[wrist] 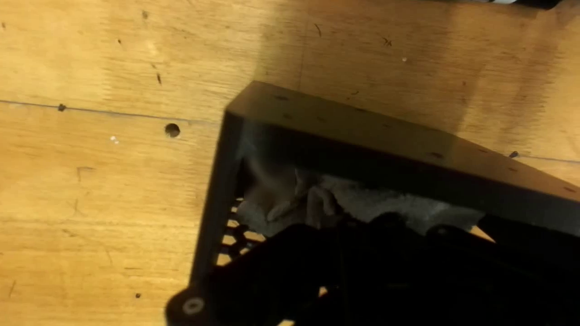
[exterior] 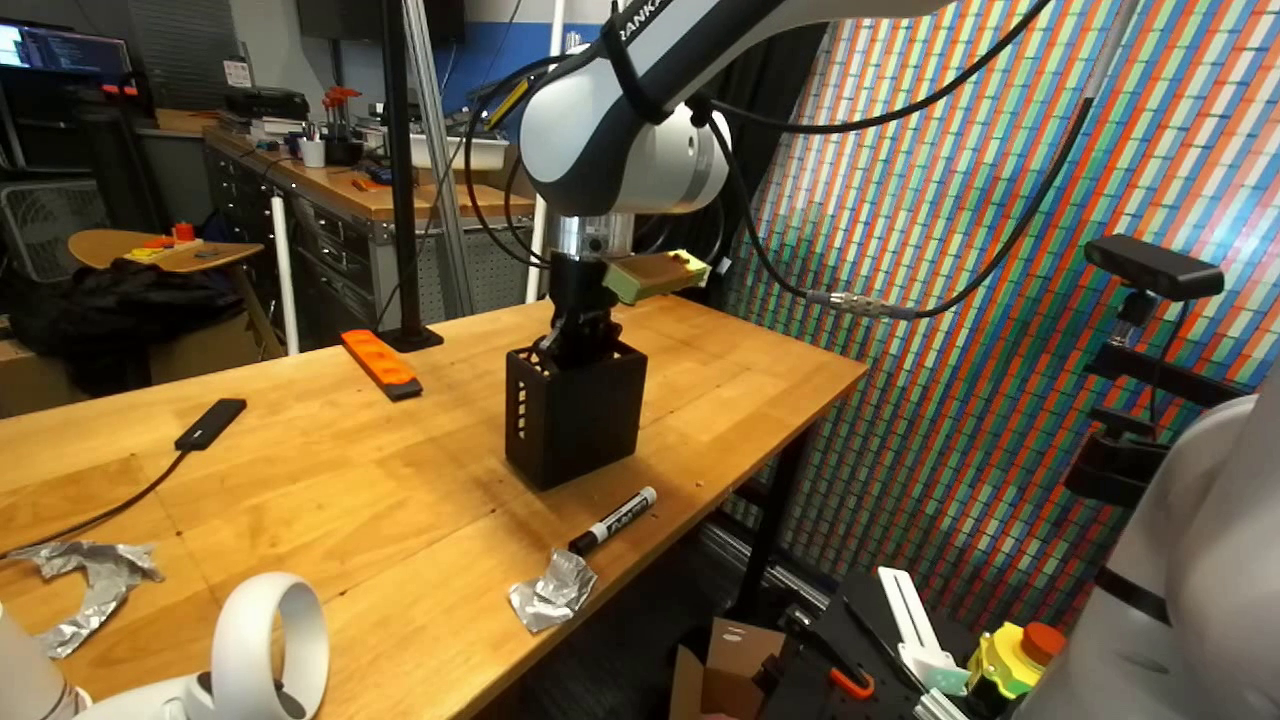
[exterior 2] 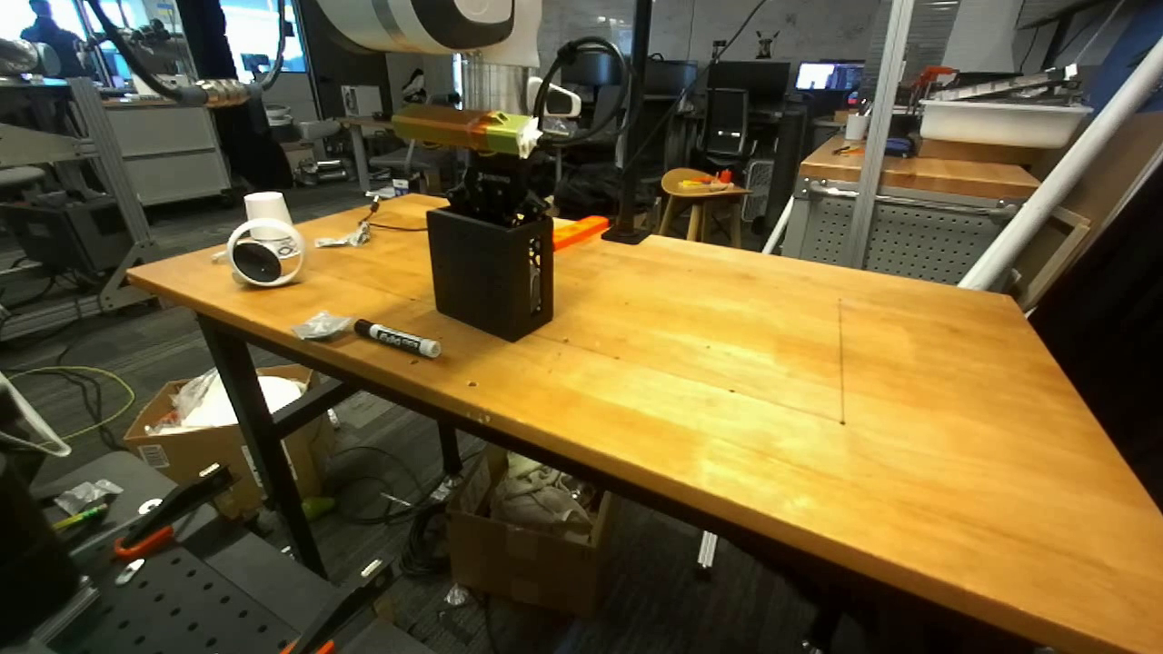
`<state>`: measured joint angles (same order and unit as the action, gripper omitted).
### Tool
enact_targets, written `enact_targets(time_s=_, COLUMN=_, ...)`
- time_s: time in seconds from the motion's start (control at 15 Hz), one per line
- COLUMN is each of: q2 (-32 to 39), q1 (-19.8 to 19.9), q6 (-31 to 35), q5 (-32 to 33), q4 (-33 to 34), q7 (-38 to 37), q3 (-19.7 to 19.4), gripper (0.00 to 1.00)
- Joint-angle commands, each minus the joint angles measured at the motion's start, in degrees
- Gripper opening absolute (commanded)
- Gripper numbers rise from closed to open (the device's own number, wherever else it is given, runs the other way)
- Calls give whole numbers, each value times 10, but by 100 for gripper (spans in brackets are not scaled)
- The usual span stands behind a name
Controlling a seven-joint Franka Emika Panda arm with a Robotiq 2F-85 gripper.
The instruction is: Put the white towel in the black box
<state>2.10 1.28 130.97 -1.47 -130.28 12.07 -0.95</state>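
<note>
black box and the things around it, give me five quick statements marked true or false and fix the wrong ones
1. In the wrist view, the white towel shows inside the black box. True.
2. The black box lies tipped on its side. False: it stands upright.
3. The marker lies on the table near the crumpled foil. True.
4. Nothing reaches into the black box. False: the claw reaches down through its open top.
5. The orange object lies apart from the black box. True.
</note>
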Motion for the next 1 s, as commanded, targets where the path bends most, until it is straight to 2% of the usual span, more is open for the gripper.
enact_targets(time_s=0.0, q2=-2, q1=1, q6=5, q5=-14, q4=-5, q7=-1, q3=1, gripper=1)
enact_targets(time_s=0.93, q2=-132, q1=22, q6=-3, q5=11, q4=20, q7=-31, q3=-25, gripper=1)
